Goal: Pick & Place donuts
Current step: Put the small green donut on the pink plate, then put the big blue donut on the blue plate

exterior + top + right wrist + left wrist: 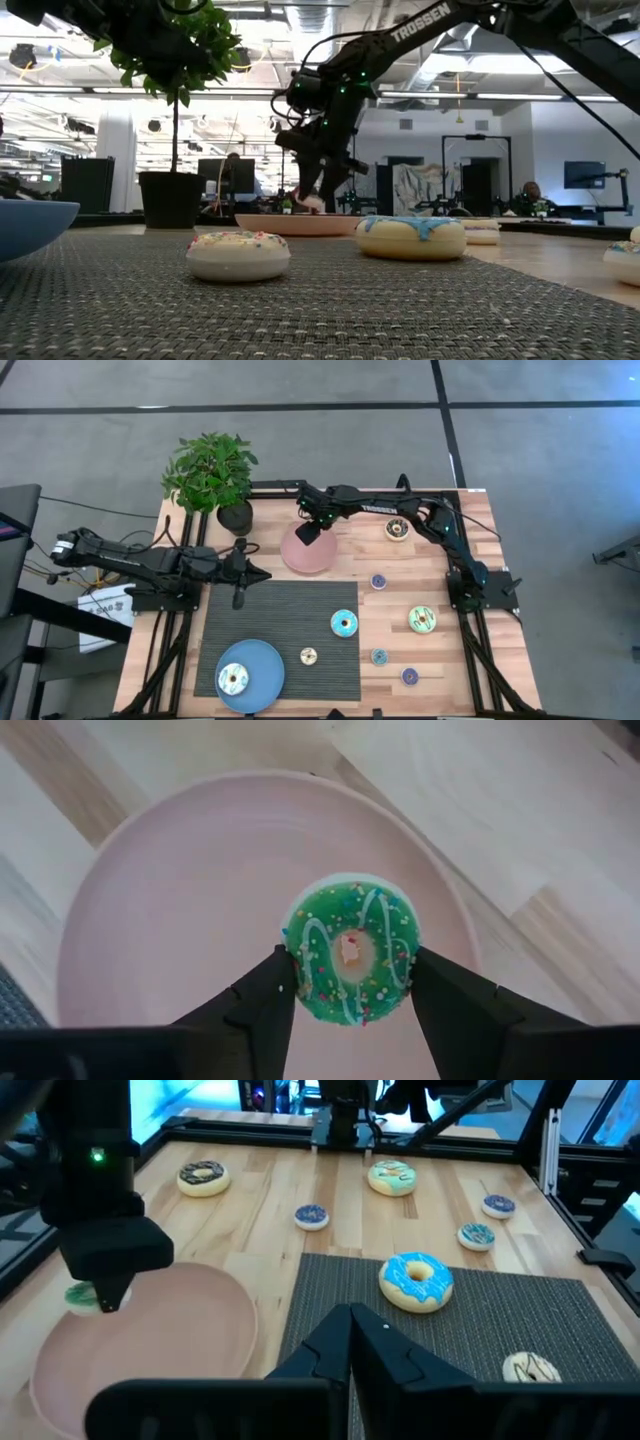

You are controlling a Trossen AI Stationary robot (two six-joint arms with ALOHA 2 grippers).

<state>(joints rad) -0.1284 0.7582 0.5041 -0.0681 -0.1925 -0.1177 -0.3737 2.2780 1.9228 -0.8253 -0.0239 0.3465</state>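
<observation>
Reading "TROSSEN" on right arm point(421, 22), green donut point(351, 961) between jaws.

A wooden table point(300, 670) stands on a grey floor point(300, 450) crossed by dark seam lines. Beyond the table is an open office with white walls, rows of ceiling strip lights point(250, 92), dark monitors point(212, 176), a wall screen point(583, 175), and a seated person point(531, 197) in the distance
</observation>
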